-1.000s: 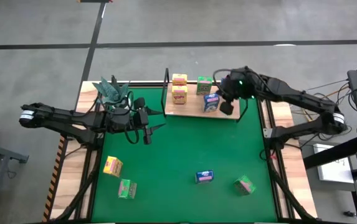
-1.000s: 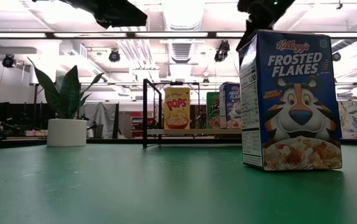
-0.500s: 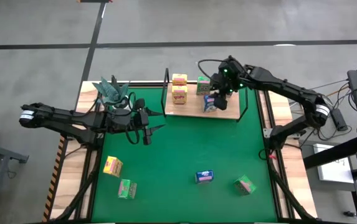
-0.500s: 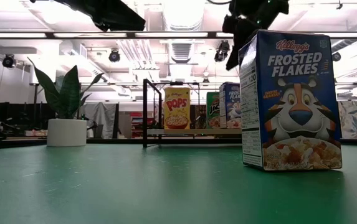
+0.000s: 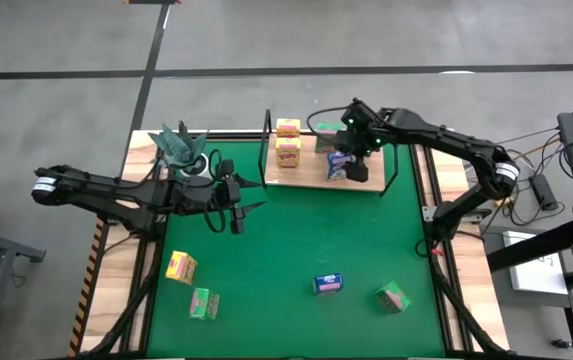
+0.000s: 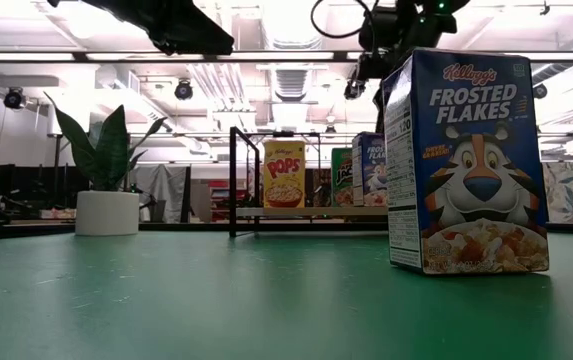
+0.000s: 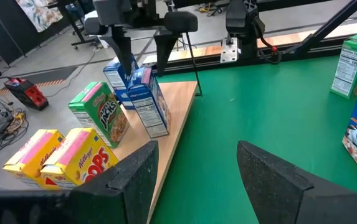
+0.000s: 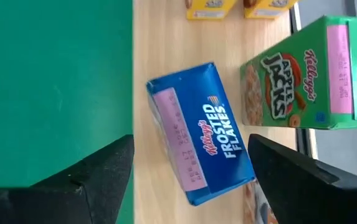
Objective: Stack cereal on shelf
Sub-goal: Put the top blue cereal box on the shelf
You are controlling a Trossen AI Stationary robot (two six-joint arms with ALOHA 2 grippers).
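Observation:
The shelf (image 5: 311,176) stands at the mat's far edge. On its board stand two yellow cereal boxes (image 5: 288,141), a green one (image 5: 326,138) and blue ones (image 5: 340,165). My right gripper (image 8: 200,180) hangs open over the shelf. Its fingers (image 7: 123,50) stand on either side of the top of one upright blue box (image 8: 200,149) without touching it. My left gripper (image 7: 194,180) is open with nothing in it, held above the mat's left part (image 5: 234,208) and facing the shelf. More cereal boxes lie on the near mat: yellow (image 5: 181,267), green (image 5: 203,303), blue (image 5: 328,284) and green (image 5: 393,297).
A white pot with a teal plant (image 5: 180,150) stands at the far left, beside my left arm. The shelf's black wire posts (image 5: 267,150) rise at its ends. The green mat (image 5: 296,240) lies bare between the shelf and the near boxes.
My right gripper has gone toward the table's left and far edges and sunk a little, from over the shelf's right part to above the blue box. It has tipped further down and opened. The boxes on the shelf have stayed in place.

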